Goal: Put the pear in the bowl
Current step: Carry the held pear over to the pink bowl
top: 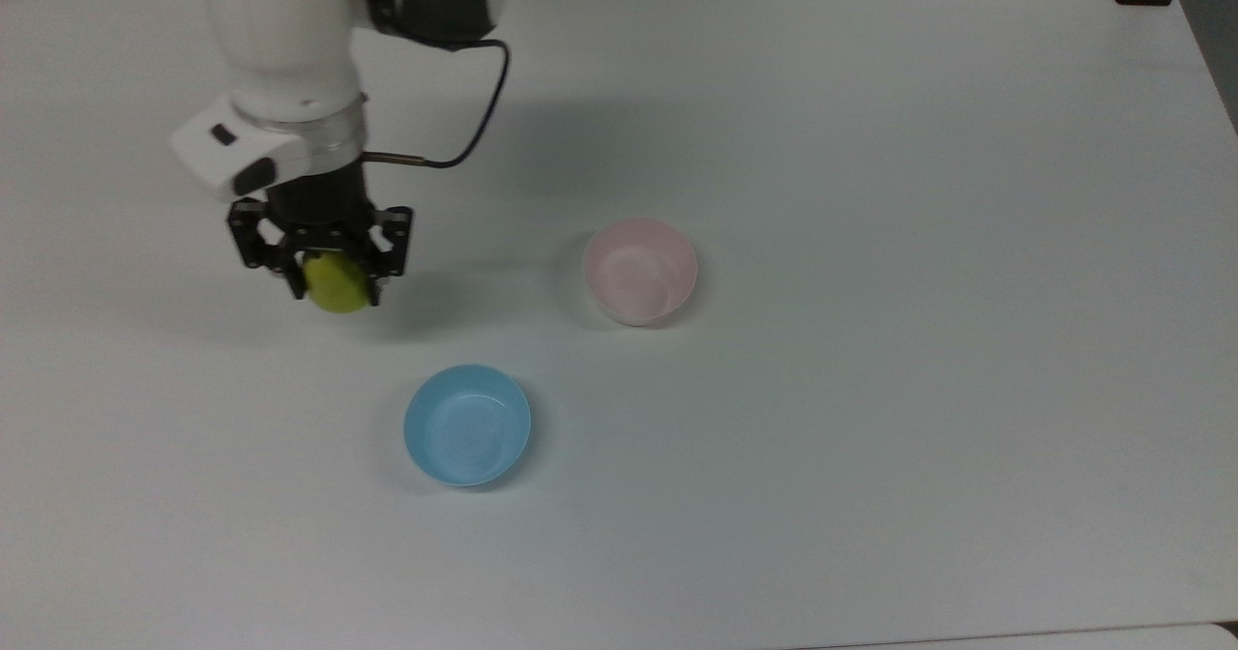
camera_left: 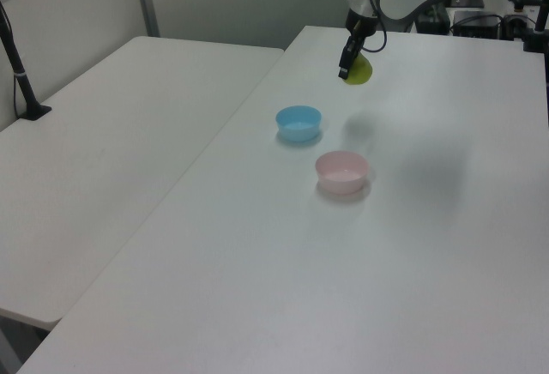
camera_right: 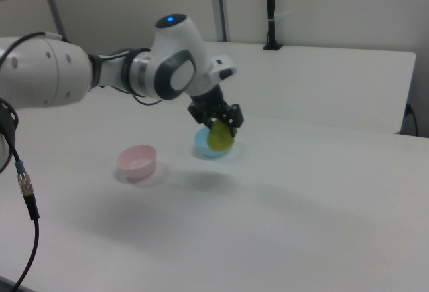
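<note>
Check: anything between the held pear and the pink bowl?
Nothing visible. The pear hangs in the gripper above bare table; the pink bowl sits toward the top view's right, and the blue bowl lies off that line.

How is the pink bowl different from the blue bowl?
The pink bowl is pale pink with deeper sides; the blue bowl is light blue, wider and shallower. In the top view the pink bowl sits further right and higher up than the blue bowl. Both are round, plain, empty and upright on the white table.
</note>
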### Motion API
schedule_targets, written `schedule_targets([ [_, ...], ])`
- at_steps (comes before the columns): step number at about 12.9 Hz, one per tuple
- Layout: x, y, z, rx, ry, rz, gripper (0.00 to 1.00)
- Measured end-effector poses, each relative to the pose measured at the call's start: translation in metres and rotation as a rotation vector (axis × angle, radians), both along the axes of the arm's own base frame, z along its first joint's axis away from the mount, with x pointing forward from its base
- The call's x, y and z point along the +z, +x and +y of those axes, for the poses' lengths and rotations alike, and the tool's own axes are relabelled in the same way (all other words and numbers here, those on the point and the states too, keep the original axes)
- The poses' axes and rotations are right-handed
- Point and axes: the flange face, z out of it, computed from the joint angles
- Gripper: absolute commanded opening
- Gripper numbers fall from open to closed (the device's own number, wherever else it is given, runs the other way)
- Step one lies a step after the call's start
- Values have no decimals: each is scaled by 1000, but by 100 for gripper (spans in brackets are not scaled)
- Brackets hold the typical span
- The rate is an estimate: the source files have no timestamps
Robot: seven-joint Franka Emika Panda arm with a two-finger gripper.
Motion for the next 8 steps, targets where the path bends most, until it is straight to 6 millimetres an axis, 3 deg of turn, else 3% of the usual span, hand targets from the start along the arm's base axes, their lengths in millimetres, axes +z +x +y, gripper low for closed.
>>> schedule_targets([
  [5, 9, -1, 97, -63, 22, 28, 35],
  [8, 4, -7, 150, -105, 33, 26, 35],
])
